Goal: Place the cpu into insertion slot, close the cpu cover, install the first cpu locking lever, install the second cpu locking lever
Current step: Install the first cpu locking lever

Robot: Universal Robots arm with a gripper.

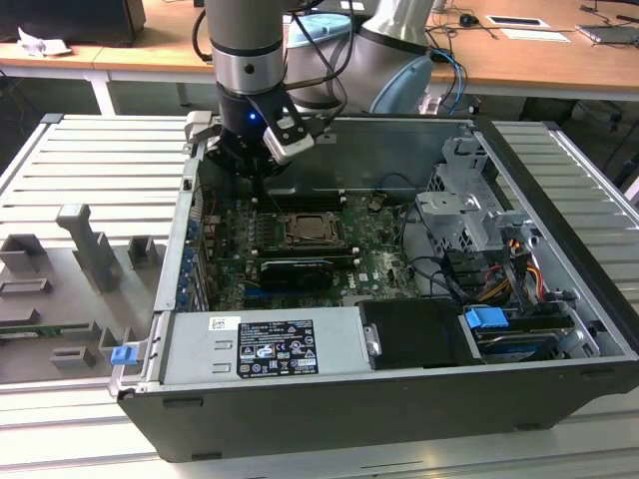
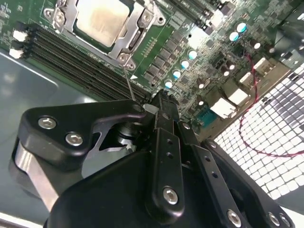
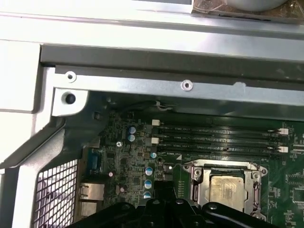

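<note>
Workshop setting: wooden desks at the back, a ribbed metal bench in front carrying an open black computer case.

Gripper: black, on a grey arm, lowered inside the case at the far side of the board. In the second wrist view its fingers stand closed together, their tips against a thin wire lever that rises from the socket frame; whether the lever is actually pinched cannot be told. In the first wrist view the black finger tips sit just beside the socket.

Cpu: silvery-beige square, seated flat in the insertion slot; seen likewise in both wrist views.

Cpu cover: silvery frame lying down around the chip, its cut-out leaving the chip's top exposed.

Motherboard: green, floor of the case. Long black memory slots run just beside the socket, between it and the case's far wall. Blue-topped capacitors stand near the gripper.

Further items: grey power supply with a printed label at the near edge of the case; metal drive cage and bundled cables at the exterior view's right; grey moulded fixtures on the bench at the exterior view's left.
</note>
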